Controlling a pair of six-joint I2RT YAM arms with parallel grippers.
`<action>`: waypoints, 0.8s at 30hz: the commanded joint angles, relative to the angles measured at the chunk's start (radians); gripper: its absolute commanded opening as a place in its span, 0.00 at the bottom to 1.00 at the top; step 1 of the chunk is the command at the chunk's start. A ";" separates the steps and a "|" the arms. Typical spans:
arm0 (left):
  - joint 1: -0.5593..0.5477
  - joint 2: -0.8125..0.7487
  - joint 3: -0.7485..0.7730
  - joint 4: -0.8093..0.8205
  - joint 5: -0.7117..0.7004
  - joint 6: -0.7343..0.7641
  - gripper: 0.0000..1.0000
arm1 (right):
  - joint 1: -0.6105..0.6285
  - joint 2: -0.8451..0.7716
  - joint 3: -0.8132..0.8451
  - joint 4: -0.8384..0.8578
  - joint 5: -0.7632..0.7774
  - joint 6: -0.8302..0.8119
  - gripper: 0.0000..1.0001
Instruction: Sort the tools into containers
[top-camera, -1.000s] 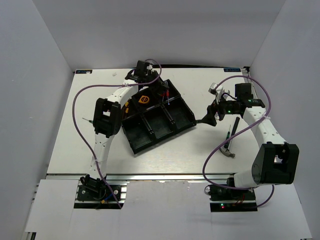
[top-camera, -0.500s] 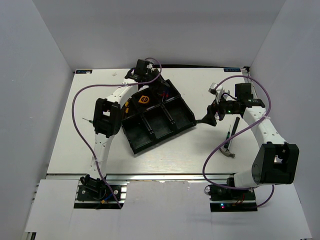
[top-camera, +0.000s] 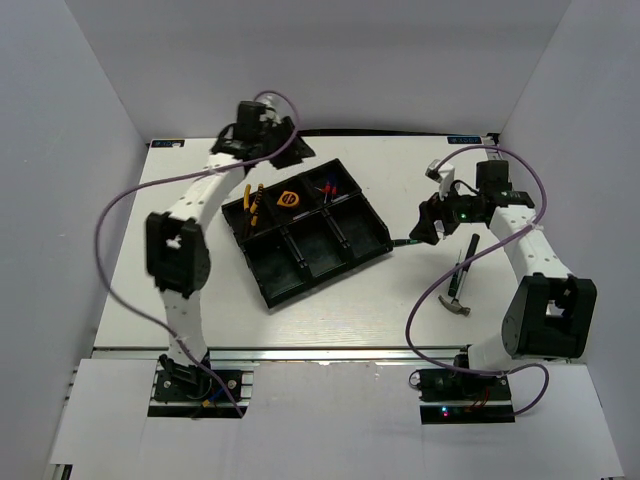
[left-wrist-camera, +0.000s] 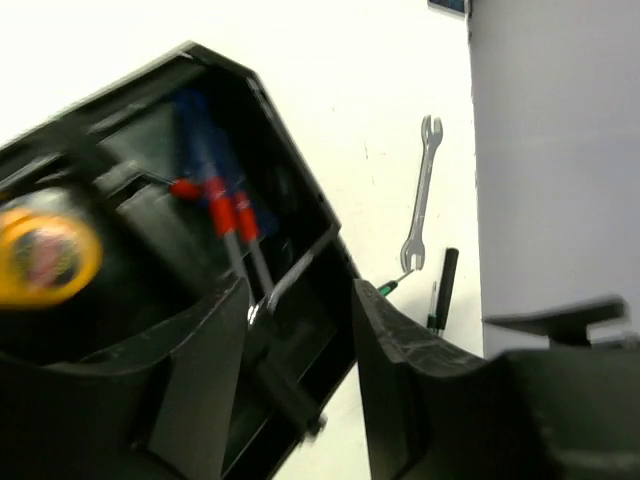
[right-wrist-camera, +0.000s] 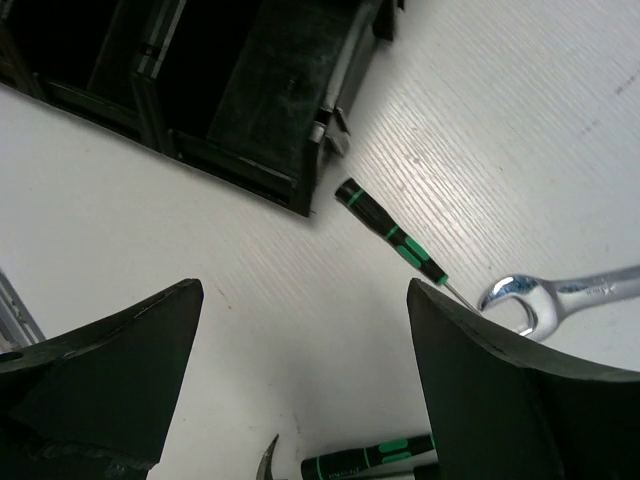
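Note:
The black tray (top-camera: 372, 233) lies angled at mid-table. Its far row holds yellow-handled pliers (top-camera: 252, 205), the tape measure (top-camera: 290, 198) and the red-blue screwdrivers (top-camera: 328, 190). My left gripper (top-camera: 287, 150) is open and empty above the tray's far edge. Its wrist view shows the tape measure (left-wrist-camera: 45, 255), the screwdrivers (left-wrist-camera: 225, 215) and the wrench (left-wrist-camera: 420, 195). My right gripper (top-camera: 430, 224) is open and empty over the table right of the tray. The small green-black tool (right-wrist-camera: 390, 235) lies just beyond its fingers, with the wrench (right-wrist-camera: 560, 295) beside it.
The hammer (top-camera: 458, 292) and the black-handled screwdriver (top-camera: 470, 252) lie on the table right of my right gripper. The hammer's claw (right-wrist-camera: 268, 462) shows low in the right wrist view. The tray's near row looks empty. White walls enclose the table.
My left arm has swung left and its gripper has drawn back from the tray's far right compartment, where a red-blue screwdriver now lies. My right gripper has shifted slightly.

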 joint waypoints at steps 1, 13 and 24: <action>0.092 -0.303 -0.198 0.026 -0.066 0.110 0.58 | -0.011 0.027 0.052 0.012 0.056 0.036 0.89; 0.527 -0.798 -0.913 0.110 -0.005 0.106 0.70 | -0.020 0.131 0.066 -0.261 -0.052 -0.800 0.89; 0.618 -0.808 -1.025 0.090 -0.011 0.104 0.69 | -0.008 0.371 0.198 -0.273 0.004 -0.983 0.89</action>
